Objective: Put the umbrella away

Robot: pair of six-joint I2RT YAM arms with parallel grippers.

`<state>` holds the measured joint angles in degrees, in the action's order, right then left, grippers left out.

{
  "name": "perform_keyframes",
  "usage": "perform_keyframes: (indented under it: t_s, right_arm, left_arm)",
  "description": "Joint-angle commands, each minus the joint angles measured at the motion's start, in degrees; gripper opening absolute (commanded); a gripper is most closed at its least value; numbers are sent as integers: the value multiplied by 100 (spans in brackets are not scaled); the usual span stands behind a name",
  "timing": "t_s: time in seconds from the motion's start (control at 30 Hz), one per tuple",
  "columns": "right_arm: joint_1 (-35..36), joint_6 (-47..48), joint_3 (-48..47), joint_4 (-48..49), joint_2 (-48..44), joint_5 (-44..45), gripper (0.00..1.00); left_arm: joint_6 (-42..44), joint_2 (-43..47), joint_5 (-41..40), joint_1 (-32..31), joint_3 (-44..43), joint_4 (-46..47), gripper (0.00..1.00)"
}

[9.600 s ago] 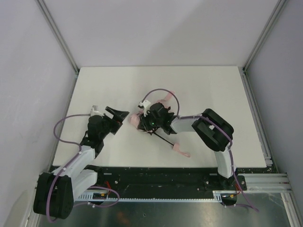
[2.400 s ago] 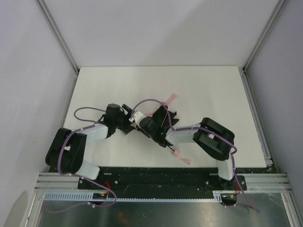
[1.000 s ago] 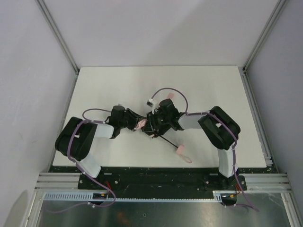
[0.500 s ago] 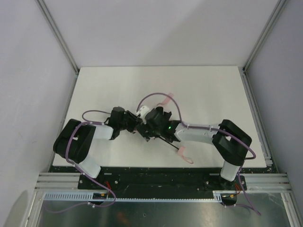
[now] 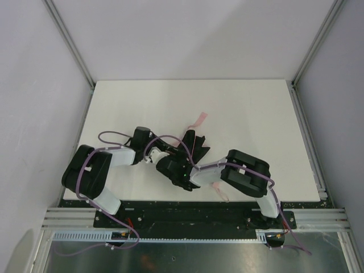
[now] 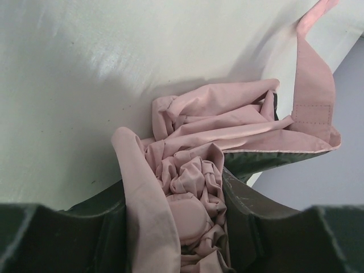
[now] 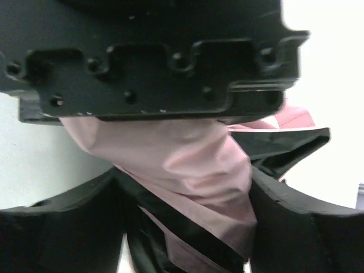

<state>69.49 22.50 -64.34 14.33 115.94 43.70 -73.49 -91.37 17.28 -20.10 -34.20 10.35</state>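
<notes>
The umbrella (image 6: 193, 165) lay low in the middle of the table (image 5: 256, 114) in the top view. It was partly hidden beneath the two wrists, with a dark canopy fold showing, its pink closing tab (image 5: 199, 118) poking out toward the upper right and a pink strap at the lower right.

The left gripper (image 6: 177, 205) was clenched on the bunched pink canopy. The fabric was packed between its fingers at the bottom of the left wrist view and spilled away toward the upper right.

The right gripper (image 7: 185, 182) faced it from the opposite side, so near that the left gripper's black body filled the top of the right wrist view. A pink fold and dark lining ran down between its widely parted jaws. Whether they pressed the fabric or merely straddled it, I could not tell.

The bundle's long axis seemed to run from the left gripper toward the lower right of the top view, under the right forearm. Both grippers sat at the canopy end. As I judged it, the coming move turned on the right jaws sitting astride that axis, just beside the left grip.
</notes>
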Motion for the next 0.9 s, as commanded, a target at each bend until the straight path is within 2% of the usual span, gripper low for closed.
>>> perform_keyframes:
  t_s: [0.0, 0.1, 0.17, 0.23, 0.3, 0.33, 0.47, 0.57, 0.63, 0.73, 0.87]
  right_arm:
    - [-44, 293, -64, 593, 279, 783, 59]
    - [-46, 173, -9, 650, 239, 631, 36]
    - [-49, 111, -7, 648, 230, 560, 14]
    - [-87, -18, 3, 573, 199, 371, 3]
    - [-163, -293, 7, 387, 102, 45, 1]
    - [-225, -467, 17, 273, 28, -207, 0]
    - [-627, -1085, 110, 26, -376, -1596, 0]
    - [-1015, -1407, 143, -39, -577, -2913, 0]
    - [-1238, -1519, 163, -45, -668, -3749, 0]
    - [-1570, -1723, 179, -28, -750, -5110, 0]
    - [-1971, -2052, 182, 107, -698, -6579, 0]
  left_arm:
    - [237, 145, -61, 25, 19, -673, 0]
    - [231, 166, -53, 43, 22, -674, 0]
    - [239, 184, -61, 48, 4, -675, 0]
    - [292, 213, -96, 56, -29, -670, 0]
    - [331, 235, -125, 58, -40, -638, 8]
    - [360, 248, -140, 58, -42, -613, 16]
    - [419, 286, -126, 39, 44, -341, 61]
    - [458, 217, -84, 28, 79, -123, 78]
    - [465, 142, -40, 24, 86, -7, 83]
    - [461, 35, -25, 8, 76, 132, 84]
    - [414, -110, -24, -12, 48, 279, 78]
